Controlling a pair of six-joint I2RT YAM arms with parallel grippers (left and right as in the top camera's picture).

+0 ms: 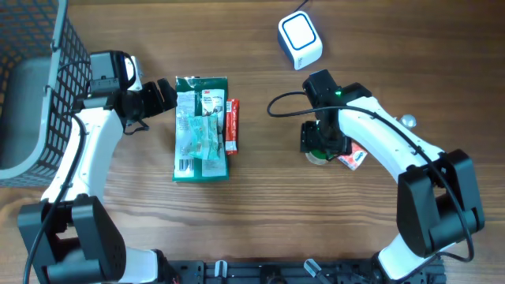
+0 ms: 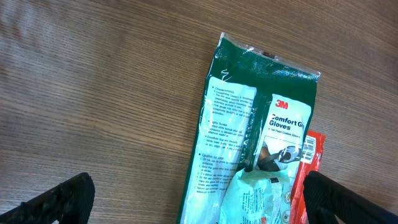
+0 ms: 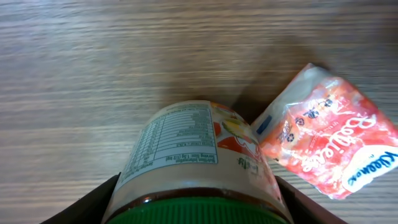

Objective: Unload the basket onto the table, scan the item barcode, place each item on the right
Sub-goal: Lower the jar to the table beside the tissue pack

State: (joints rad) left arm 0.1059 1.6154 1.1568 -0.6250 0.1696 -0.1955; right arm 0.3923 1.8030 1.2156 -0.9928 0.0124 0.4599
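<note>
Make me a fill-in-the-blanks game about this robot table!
The jar held by the right end effector has a ___ lid. The orange packet beside the jar says ___. The left end effector, near the gloves packet, is wide ___.
Missing words: green, Kleenex, open.

A slim packet is lying against the glove packet's right edge, with the scanner sitting behind the jar and neighbouring tissue pack.

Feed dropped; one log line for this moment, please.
left hand: open, beside gloves | right hand: shut on jar, tissues adjacent | scanner: away from both hands
</note>
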